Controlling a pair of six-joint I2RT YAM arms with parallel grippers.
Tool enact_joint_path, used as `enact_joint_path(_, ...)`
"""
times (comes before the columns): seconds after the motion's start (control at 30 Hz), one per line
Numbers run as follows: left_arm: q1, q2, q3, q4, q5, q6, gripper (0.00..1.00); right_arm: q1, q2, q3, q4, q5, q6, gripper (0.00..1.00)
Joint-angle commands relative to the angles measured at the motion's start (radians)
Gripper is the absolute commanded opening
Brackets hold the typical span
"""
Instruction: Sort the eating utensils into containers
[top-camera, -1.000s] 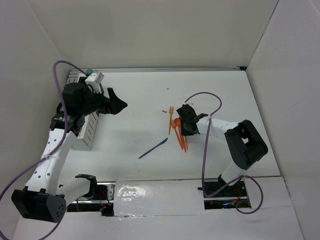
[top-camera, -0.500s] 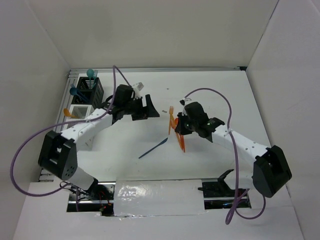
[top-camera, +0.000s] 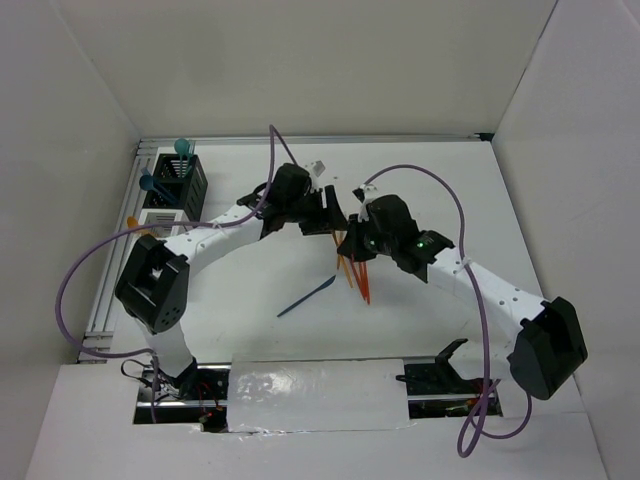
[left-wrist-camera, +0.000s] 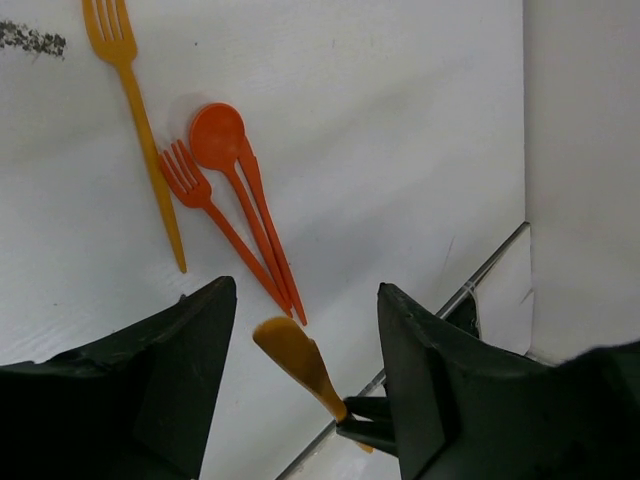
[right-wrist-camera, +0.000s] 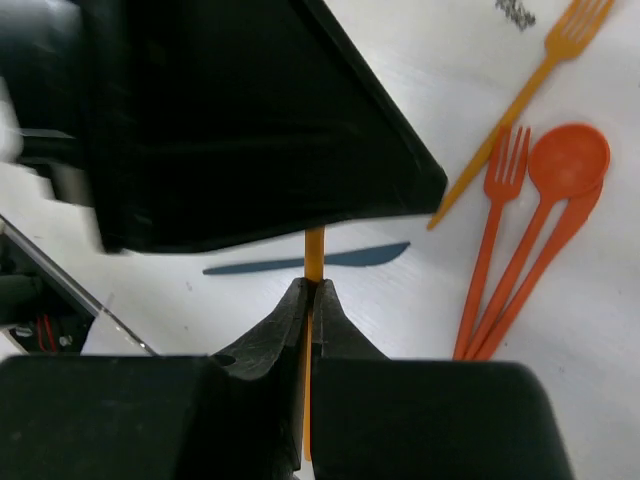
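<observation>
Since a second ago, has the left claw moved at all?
Yes. The left gripper has swung right, away from the black bin and toward the orange cutlery.

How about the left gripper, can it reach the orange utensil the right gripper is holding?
Probably yes: the left gripper is open, and the orange utensil pinched in the right gripper sits between the left fingers.

You have little room mid-table: the left claw (top-camera: 333, 213), jaws apart, hangs just beside the right claw (top-camera: 351, 246) and its pinched orange utensil (left-wrist-camera: 298, 362), between it and the bins (top-camera: 178, 185). Loose orange cutlery (left-wrist-camera: 217, 135) lies under both. The table (top-camera: 480, 190) to the right is open.
</observation>
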Motion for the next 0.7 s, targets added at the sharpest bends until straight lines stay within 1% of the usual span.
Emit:
enact_joint_path(0.0, -0.009, 0.018, 0.064, -0.011, -0.025, -0.019, 0.7, 0.01, -0.027, 0.052, 0.065, 0.0, -0.001, 0.0)
enact_joint_path(0.07, -0.01, 0.033, 0.078, -0.031, -0.028, -0.013, 0.64, 0.01, -0.016, 0.061, 0.074, 0.0, -0.004, 0.0)
enact_joint_path(0.1, -0.009, 0.032, 0.079, -0.034, -0.028, -0.017, 0.63, 0.011, -0.01, 0.07, 0.083, 0.0, -0.005, 0.0)
enact_joint_path(0.13, -0.009, 0.027, 0.075, -0.01, -0.025, -0.019, 0.61, 0.01, -0.01, 0.071, 0.083, 0.0, -0.005, 0.0)
enact_joint_path(0.17, -0.01, 0.016, 0.064, 0.009, -0.003, -0.019, 0.54, 0.01, 0.008, 0.071, 0.083, 0.011, -0.004, 0.0)
enact_joint_path(0.2, -0.01, 0.013, 0.056, 0.026, 0.008, -0.031, 0.5, 0.011, 0.008, 0.08, 0.083, 0.025, -0.001, 0.0)
enact_joint_path(0.23, -0.01, 0.01, 0.046, 0.053, 0.027, -0.034, 0.41, 0.01, 0.02, 0.08, 0.083, 0.038, -0.002, 0.0)
enact_joint_path(0.27, -0.009, 0.01, 0.046, 0.059, 0.028, -0.033, 0.41, 0.01, 0.033, 0.092, 0.083, 0.038, -0.001, 0.0)
enact_joint_path(0.3, -0.013, 0.012, 0.05, 0.055, 0.021, -0.028, 0.32, 0.013, 0.033, 0.092, 0.074, 0.061, 0.003, 0.0)
enact_joint_path(0.33, -0.01, 0.018, 0.055, 0.035, 0.015, -0.028, 0.28, 0.011, 0.039, 0.103, 0.074, 0.072, 0.013, 0.0)
enact_joint_path(0.37, -0.001, 0.027, 0.058, 0.036, 0.008, -0.024, 0.16, 0.013, 0.047, 0.103, 0.056, 0.095, 0.024, 0.09)
enact_joint_path(0.4, 0.016, 0.027, 0.055, 0.036, 0.008, -0.027, 0.11, 0.013, 0.051, 0.115, 0.045, 0.109, 0.024, 0.15)
enact_joint_path(0.47, 0.057, 0.016, 0.032, 0.066, 0.033, -0.027, 0.05, 0.01, 0.054, 0.132, 0.019, 0.109, 0.041, 0.21)
enact_joint_path(0.5, 0.086, 0.006, 0.026, 0.078, 0.033, -0.015, 0.05, 0.004, 0.053, 0.144, -0.021, 0.109, 0.042, 0.35)
enact_joint_path(0.57, 0.138, -0.035, -0.008, 0.116, 0.041, 0.021, 0.05, 0.002, 0.042, 0.193, -0.067, 0.097, 0.055, 0.55)
enact_joint_path(0.6, 0.161, -0.059, -0.019, 0.118, 0.042, 0.041, 0.05, -0.006, 0.022, 0.208, -0.111, 0.097, 0.056, 0.76)
enact_joint_path(0.63, 0.209, -0.082, -0.019, 0.116, 0.047, 0.085, 0.04, -0.01, 0.013, 0.234, -0.134, 0.118, 0.067, 0.85)
enact_joint_path(0.67, 0.302, -0.139, -0.028, 0.098, 0.047, 0.105, 0.04, -0.021, -0.01, 0.245, -0.156, 0.129, 0.072, 0.95)
